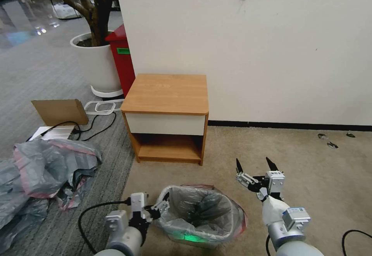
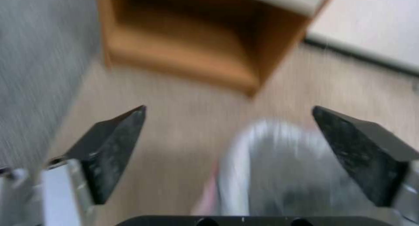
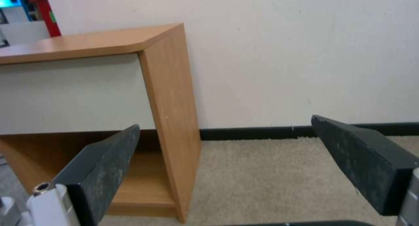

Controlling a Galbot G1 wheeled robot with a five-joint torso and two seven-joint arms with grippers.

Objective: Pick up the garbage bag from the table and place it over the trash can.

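Note:
The garbage bag [image 1: 201,205], grey crinkled film with a pink rim, lines the trash can [image 1: 193,240] on the beige carpet in front of the table [image 1: 166,93], whose top is bare. In the head view my left gripper [image 1: 162,205] sits at the can's left rim, fingers open. Its wrist view is blurred and shows the bag [image 2: 279,167] beyond the spread fingers [image 2: 109,147], with the table's shelf [image 2: 188,39] farther off. My right gripper [image 1: 255,167] hangs open to the right of the can, holding nothing. The right gripper [image 3: 227,134] faces the wall and carpet just right of the table's side panel [image 3: 172,98].
A heap of grey-pink bags [image 1: 46,167] lies on the grey carpet at the left, with a cardboard piece [image 1: 60,110] and cables behind it. A white plant pot [image 1: 97,62] and a red cabinet [image 1: 122,58] stand left of the table. Bare beige carpet spreads to the right.

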